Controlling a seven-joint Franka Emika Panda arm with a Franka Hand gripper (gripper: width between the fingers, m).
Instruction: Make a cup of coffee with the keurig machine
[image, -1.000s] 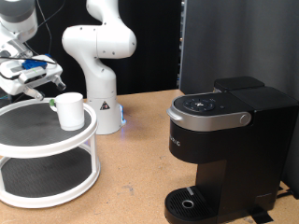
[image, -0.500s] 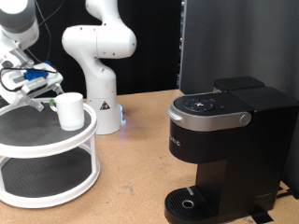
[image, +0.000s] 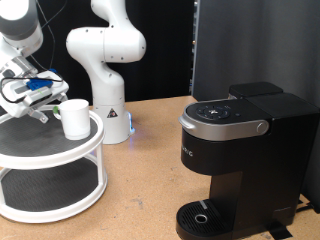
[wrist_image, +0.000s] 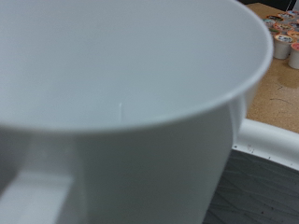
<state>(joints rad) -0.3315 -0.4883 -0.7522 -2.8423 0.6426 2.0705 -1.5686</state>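
The cup (image: 74, 117) is a small white mug standing upright on the top tier of a white round shelf (image: 40, 150), at the exterior view's left. My gripper (image: 42, 108) hangs just left of the cup, level with it, and its fingers look spread with nothing between them. In the wrist view the cup (wrist_image: 121, 103) fills nearly the whole picture, very close, and no fingers show. The keurig machine (image: 240, 150) stands at the exterior view's right, black, its silver-grey lid handle down, with its round drip tray (image: 205, 218) bare.
The shelf has a second, dark lower tier (image: 45, 185). A second white robot arm's base (image: 108, 80) stands behind the shelf. Several coffee pods (wrist_image: 280, 33) lie on the wooden table beyond the shelf rim (wrist_image: 266, 140). A dark grey panel rises behind the machine.
My gripper has moved down and slightly to the exterior view's right, settling beside the cup. The cup and the machine have not moved.
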